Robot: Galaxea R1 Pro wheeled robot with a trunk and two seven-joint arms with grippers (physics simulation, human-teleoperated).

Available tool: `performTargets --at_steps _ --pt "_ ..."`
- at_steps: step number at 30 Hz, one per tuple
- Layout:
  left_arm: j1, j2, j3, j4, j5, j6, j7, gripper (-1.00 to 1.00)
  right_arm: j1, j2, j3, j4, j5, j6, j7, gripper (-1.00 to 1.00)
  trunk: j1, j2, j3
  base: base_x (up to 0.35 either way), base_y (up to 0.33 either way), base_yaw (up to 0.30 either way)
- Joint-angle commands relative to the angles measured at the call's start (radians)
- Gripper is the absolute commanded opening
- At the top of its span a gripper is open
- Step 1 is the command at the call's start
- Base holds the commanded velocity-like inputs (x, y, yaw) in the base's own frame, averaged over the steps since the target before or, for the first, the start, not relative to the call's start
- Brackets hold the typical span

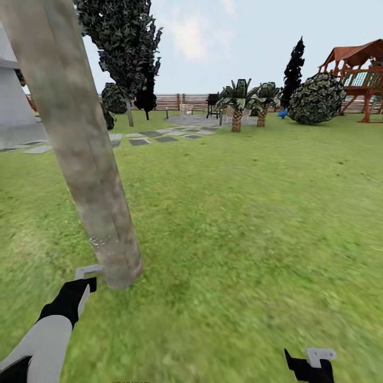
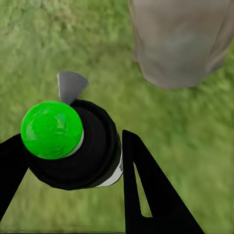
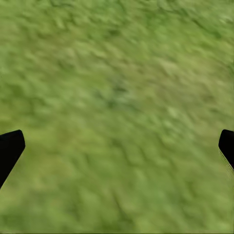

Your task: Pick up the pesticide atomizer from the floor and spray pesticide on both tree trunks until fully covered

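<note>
A thick grey-brown tree trunk [image 1: 80, 159] leans across the left of the head view, rising from the grass lawn [image 1: 239, 223]. A few whitish specks show low on its bark. My left gripper [image 1: 85, 284] hangs just left of the trunk's base. In the left wrist view, my left gripper [image 2: 73, 146] is shut on the pesticide atomizer [image 2: 83, 156], a black bottle whose round top shows bright green, with a grey nozzle [image 2: 70, 87] towards the trunk [image 2: 180, 39]. My right gripper [image 3: 117, 146] is open over bare grass. Another leafy tree [image 1: 125, 48] stands far back.
Grey stepping slabs [image 1: 151, 135] lead to a paved patch by the slat fence [image 1: 175, 101]. Two short palms [image 1: 247, 103], a round bush [image 1: 316, 98], a narrow black tree [image 1: 293, 66] and a wooden playset [image 1: 361, 74] stand at the back right. A grey wall [image 1: 13, 101] is at the left.
</note>
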Motion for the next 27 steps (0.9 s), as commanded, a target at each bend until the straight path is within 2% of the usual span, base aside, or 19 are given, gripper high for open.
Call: performTargets --at_steps 1,6,9,10,11,14,15,18,19,20,21,23,27 --pt "-0.001 -0.001 0.003 -0.001 -0.005 0.005 0.0 -1.0 -0.001 0.0 -0.009 0.0 0.004 -0.004 0.008 1.0 0.0 0.0 -0.001 -0.016 -0.269 0.273" --pt "-0.001 -0.005 -0.002 -0.002 -0.003 0.005 -0.011 -1.0 -0.001 0.0 -0.009 0.0 0.004 -0.004 0.008 1.0 0.0 0.0 -0.001 -0.043 -0.147 0.112" --pt "-0.016 -0.045 -0.007 -0.003 -0.005 0.006 -0.028 -1.0 -0.001 -0.001 -0.009 0.0 0.005 -0.004 0.008 1.0 0.0 0.0 -0.001 -0.002 -0.007 0.005" --pt "-0.028 -0.084 -0.022 -0.004 -0.008 0.011 -0.047 -1.0 -0.001 -0.001 -0.009 0.0 0.005 -0.004 0.009 1.0 0.0 0.0 -0.001 0.0 -0.001 0.001" --pt "-0.046 -0.1 -0.04 -0.004 -0.009 0.015 -0.054 -1.0 -0.001 -0.001 -0.009 0.0 0.005 -0.004 0.009 1.0 0.0 0.0 -0.001 0.0 0.0 0.0" --pt "-0.102 -0.111 -0.079 -0.003 -0.009 0.023 -0.059 -1.0 -0.001 -0.001 -0.009 0.0 0.005 -0.004 0.008 1.0 0.0 0.0 -0.001 0.0 0.0 0.0" --pt "-0.135 -0.099 -0.084 -0.003 -0.007 0.039 -0.06 -1.0 -0.001 -0.001 -0.009 0.0 0.005 -0.004 0.008 1.0 0.0 0.0 -0.001 0.0 0.0 0.0" --pt "-0.163 -0.035 -0.082 -0.002 -0.005 0.082 -0.068 -1.0 -0.001 -0.001 -0.009 0.001 0.005 -0.004 0.009 1.0 0.0 0.0 -0.001 0.0 0.0 0.0" --pt "-0.166 -0.009 -0.082 -0.001 -0.005 0.089 -0.079 -1.0 -0.001 -0.001 -0.009 0.001 0.005 -0.004 0.009 1.0 0.0 0.0 -0.001 0.0 0.0 0.0" --pt "-0.167 0.029 -0.082 -0.002 -0.005 0.096 -0.1 -1.0 -0.001 -0.001 -0.009 0.002 0.005 -0.004 0.009 1.0 0.0 0.0 -0.001 0.0 0.0 0.0" --pt "-0.165 0.052 -0.082 -0.002 -0.005 0.098 -0.111 -1.0 -0.001 -0.001 -0.009 0.002 0.005 -0.004 0.008 1.0 0.0 0.0 -0.001 0.0 0.0 0.019" --pt "-0.163 0.062 -0.084 -0.002 -0.006 0.098 -0.117 -1.0 -0.001 -0.001 -0.009 0.002 0.005 -0.004 0.008 1.0 0.0 0.0 -0.001 0.0 0.0 0.112" --pt "-0.184 0.038 -0.088 -0.003 -0.006 0.1 -0.118 -1.0 -0.001 -0.001 -0.009 0.002 0.005 -0.004 0.008 1.0 0.0 0.0 -0.001 0.0 0.0 0.251"
